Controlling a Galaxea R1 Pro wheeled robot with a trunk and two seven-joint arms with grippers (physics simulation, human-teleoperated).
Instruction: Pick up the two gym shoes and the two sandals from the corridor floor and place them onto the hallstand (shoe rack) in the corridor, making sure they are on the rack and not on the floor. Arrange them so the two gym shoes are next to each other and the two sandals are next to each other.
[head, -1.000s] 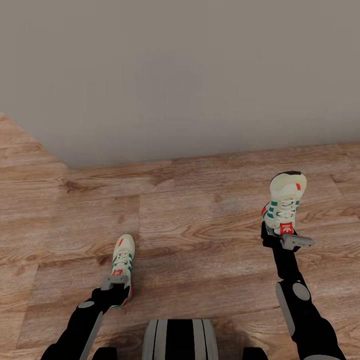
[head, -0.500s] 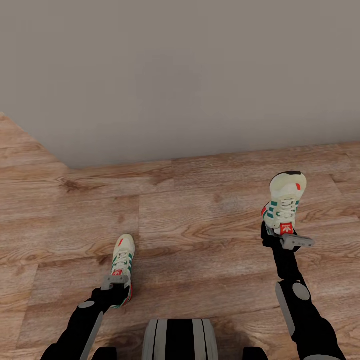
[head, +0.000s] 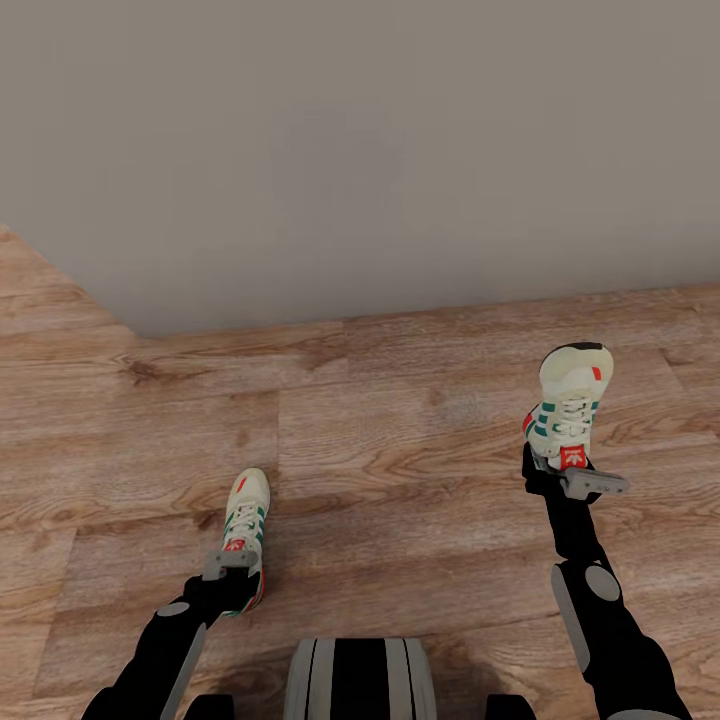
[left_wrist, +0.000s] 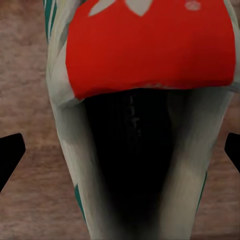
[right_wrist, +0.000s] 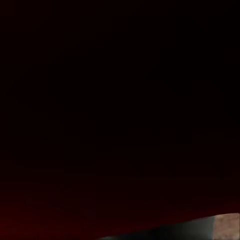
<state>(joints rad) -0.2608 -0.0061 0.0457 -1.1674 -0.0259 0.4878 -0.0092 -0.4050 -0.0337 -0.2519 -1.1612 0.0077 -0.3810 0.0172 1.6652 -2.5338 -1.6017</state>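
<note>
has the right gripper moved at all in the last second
No. The right gripper sits at the same spot against the wall's base line, at the gym shoe.

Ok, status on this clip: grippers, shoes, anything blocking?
Left gripper at one gym shoe, grip unclear. Right gripper at the other gym shoe, likewise. Corridor floor ahead, wall beyond.

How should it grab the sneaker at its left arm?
Probably by the collar around the foot opening, coming from the heel end. The left gripper sits at the heel of the left gym shoe, toe pointing away; in the wrist view its fingers flank the opening, a thin rim to pinch.
</note>
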